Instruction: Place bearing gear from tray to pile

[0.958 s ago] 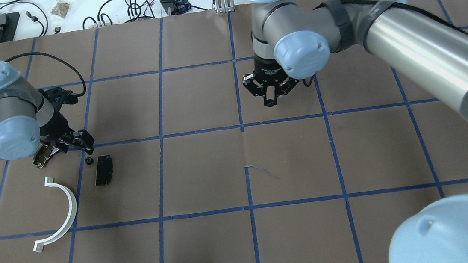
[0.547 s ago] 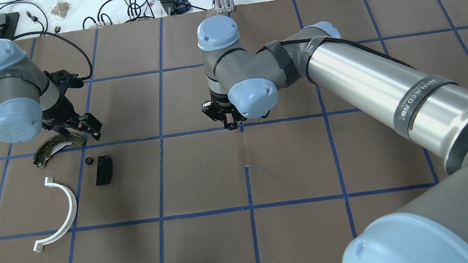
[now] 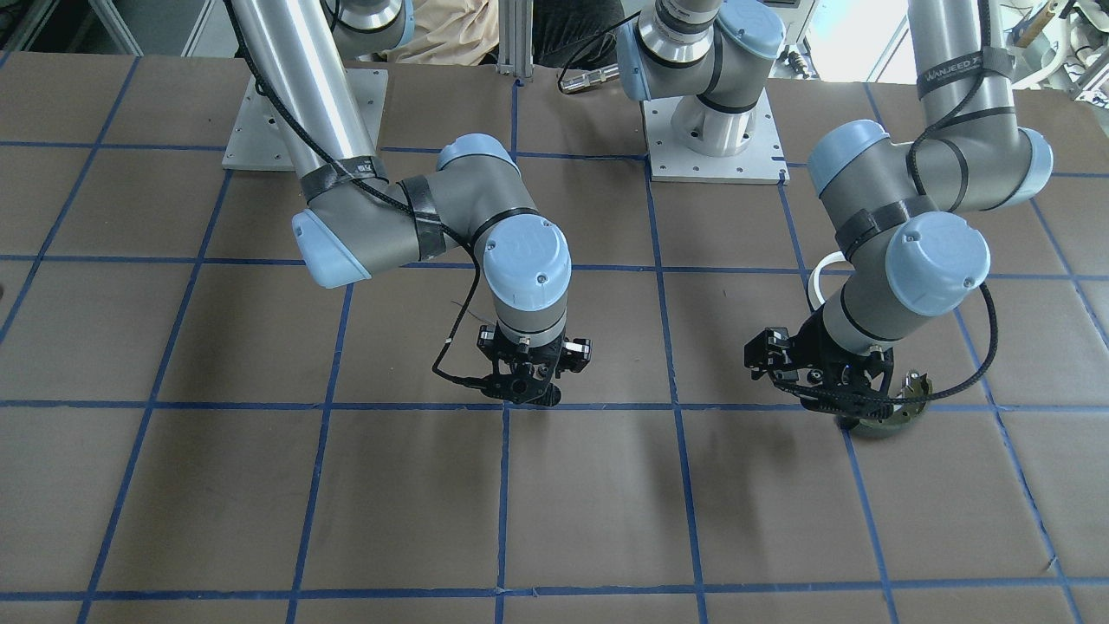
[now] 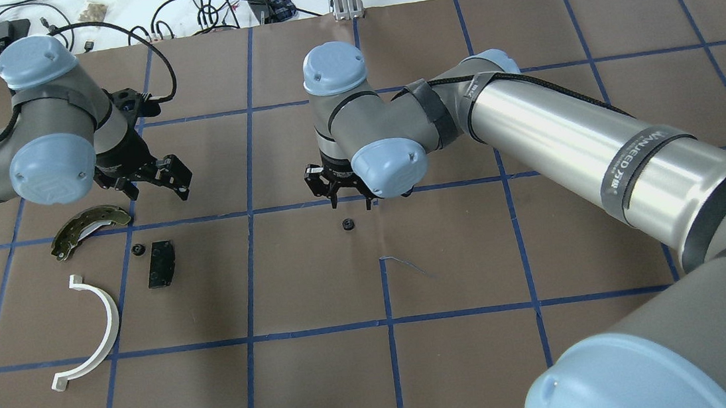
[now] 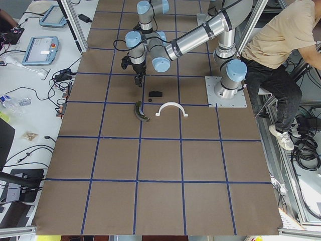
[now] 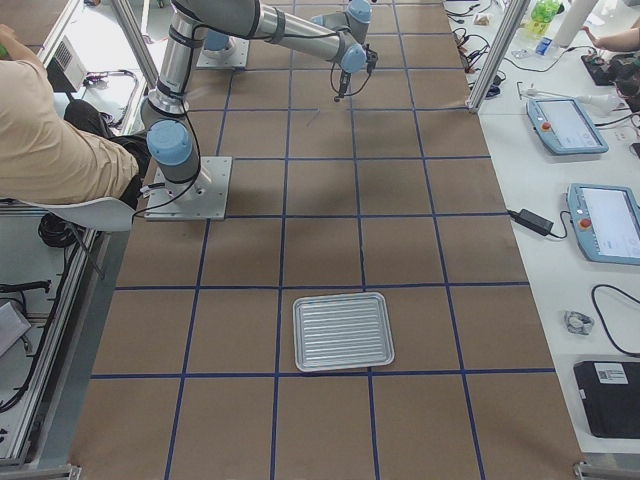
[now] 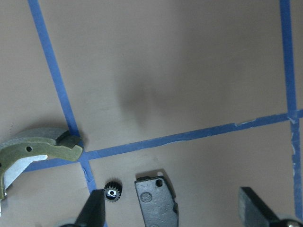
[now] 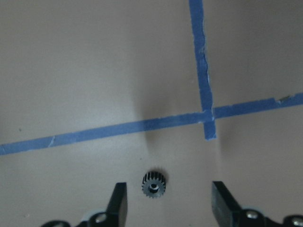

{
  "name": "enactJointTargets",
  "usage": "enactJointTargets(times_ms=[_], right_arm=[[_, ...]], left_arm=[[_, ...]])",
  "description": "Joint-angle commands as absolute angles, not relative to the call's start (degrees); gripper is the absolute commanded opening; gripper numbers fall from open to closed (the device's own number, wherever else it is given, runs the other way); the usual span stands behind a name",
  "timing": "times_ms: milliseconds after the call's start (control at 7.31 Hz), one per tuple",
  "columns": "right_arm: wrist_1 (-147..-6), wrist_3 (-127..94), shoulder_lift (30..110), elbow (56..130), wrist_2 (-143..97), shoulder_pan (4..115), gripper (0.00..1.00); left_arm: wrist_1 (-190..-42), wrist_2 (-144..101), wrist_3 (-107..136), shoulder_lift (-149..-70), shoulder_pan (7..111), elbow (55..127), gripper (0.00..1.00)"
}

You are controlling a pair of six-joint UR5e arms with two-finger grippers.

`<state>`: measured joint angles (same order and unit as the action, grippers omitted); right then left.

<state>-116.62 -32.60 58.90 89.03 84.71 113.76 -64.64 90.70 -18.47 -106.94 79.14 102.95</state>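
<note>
"WANJEED" on right arm's black strap [image 4: 630, 163], same on left arm's strap [image 3: 956, 74]

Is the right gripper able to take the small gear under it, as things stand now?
Probably yes: the right gripper hangs open right above the gear, a finger on each side, nothing in between.

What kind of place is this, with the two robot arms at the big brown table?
Probably a robot lab. The table is marked with a blue tape grid, control tablets and loose cables lie off to the sides, and a person sits close by.
</note>
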Motion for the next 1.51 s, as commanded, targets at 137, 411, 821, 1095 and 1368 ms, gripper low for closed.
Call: enactJointTargets(times_ms=[137,411,821,1095,1368], right_arm=[[-105.27,-8.88,68.77,89.21,89.2,100.09,1.0],[-97.86,0.77,76.6,88.16,89.03,89.69,1.0],[-88.82,0.27,82.78,81.57,90.34,88.67,1.0],[-86.13,-5.69,84.63,81.48,90.7,89.47,1.0],[-86.65,-6.76,85.08,83.66,90.36,89.38,1.0]], left_arm=[[-64.51,89.3,-4.98,-107.14,87.5,102.83,1.0],[-61.89,90.09,8.11,-108.27,97.51,102.14,0.99],[-55.39,89.47,15.18,-113.54,108.16,101.6,1.0],[-53.79,89.82,15.12,-115.65,110.04,102.3,0.99],[-53.79,90.09,15.47,-117.5,110.39,102.39,0.99]])
